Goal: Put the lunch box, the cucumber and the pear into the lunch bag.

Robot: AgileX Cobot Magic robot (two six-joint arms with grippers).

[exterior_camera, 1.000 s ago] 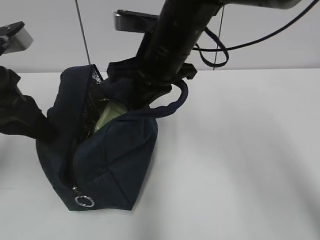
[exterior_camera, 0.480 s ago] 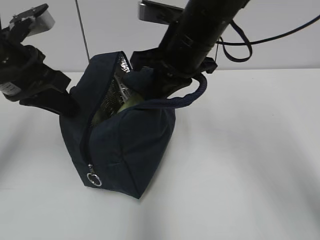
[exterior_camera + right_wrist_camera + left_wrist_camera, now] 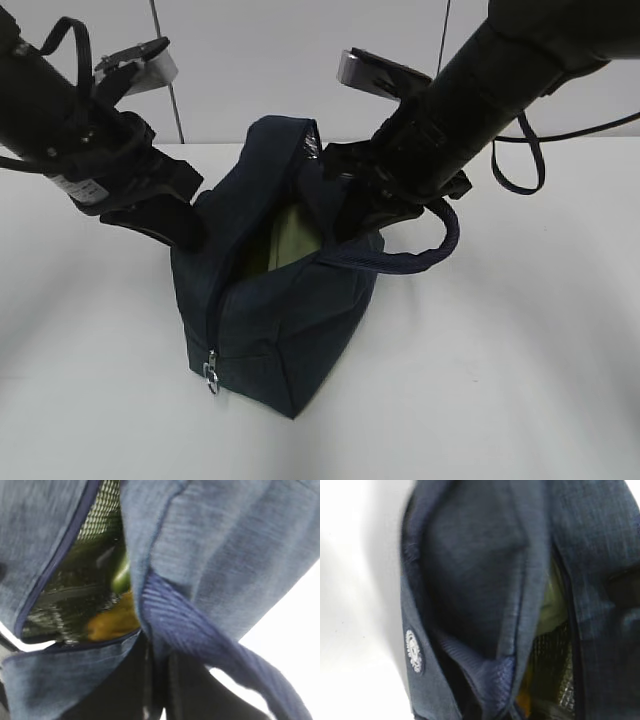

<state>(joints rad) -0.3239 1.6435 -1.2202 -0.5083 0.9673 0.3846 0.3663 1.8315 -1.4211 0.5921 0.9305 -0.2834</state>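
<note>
On the white table (image 3: 520, 340) I see the soft, floppy navy fabric lunch bag (image 3: 290, 320) pinched by my left gripper (image 3: 185, 225) and right gripper (image 3: 345, 205), already holding pale-green-lidded lunch box (image 3: 285, 235), yellow-orange pear (image 3: 112, 622) and green cucumber (image 3: 121, 580); I'd grip its thick handle (image 3: 420, 255).

White tabletop (image 3: 520, 350), smooth and matte, crossed by soft grey shadows at left and lower right. Behind it, pale grey wall panels (image 3: 300, 60) split by two thin dark vertical seams (image 3: 168, 70). Even, diffuse lighting throughout, without glare.
</note>
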